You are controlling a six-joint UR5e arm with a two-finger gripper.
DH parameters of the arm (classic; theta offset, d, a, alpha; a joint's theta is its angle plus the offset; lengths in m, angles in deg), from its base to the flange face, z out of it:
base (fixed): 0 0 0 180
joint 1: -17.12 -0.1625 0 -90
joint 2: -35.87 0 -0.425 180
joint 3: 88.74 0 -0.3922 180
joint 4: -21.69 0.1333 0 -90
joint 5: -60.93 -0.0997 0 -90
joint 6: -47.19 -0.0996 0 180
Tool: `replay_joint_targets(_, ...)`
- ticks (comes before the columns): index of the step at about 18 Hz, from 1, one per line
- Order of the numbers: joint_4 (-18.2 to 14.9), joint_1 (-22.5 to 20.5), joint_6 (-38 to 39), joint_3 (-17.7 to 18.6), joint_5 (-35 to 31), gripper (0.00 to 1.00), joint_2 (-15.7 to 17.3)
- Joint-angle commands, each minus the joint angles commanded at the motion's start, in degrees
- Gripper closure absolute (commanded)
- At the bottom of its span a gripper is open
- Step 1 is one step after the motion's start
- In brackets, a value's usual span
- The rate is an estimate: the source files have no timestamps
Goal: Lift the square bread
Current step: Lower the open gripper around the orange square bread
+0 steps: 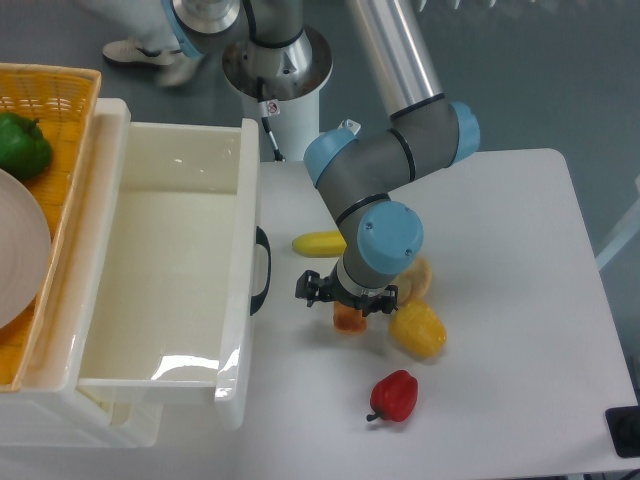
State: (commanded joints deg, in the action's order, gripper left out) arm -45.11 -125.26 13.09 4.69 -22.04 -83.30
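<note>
The square bread (350,319) is a small orange-brown loaf on the white table, mostly hidden under my gripper, with only its lower end showing. My gripper (349,298) points straight down right over it. Its black fingers (306,290) are spread apart on either side of the bread, so the gripper looks open. I cannot see whether the fingertips touch the bread.
A yellow bell pepper (418,331) lies just right of the bread, with a pale beige bun (421,279) behind it. A red pepper (394,396) lies nearer the front and a yellow oblong item (317,243) behind the gripper. A white bin (245,262) and a basket (60,85) stand at the left.
</note>
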Motion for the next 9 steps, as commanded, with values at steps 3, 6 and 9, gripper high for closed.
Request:
replay_joint_targets(3, 0.53, 0.0, 0.09, 0.0, -0.09, 0.0, -0.53)
replay_joint_targets(6, 0.88, 0.0, 0.0, -0.09, -0.26, 0.0, -1.06)
replay_joint_targets(9, 0.88, -0.09, -0.09, -0.09, -0.87, 0.0, -1.32)
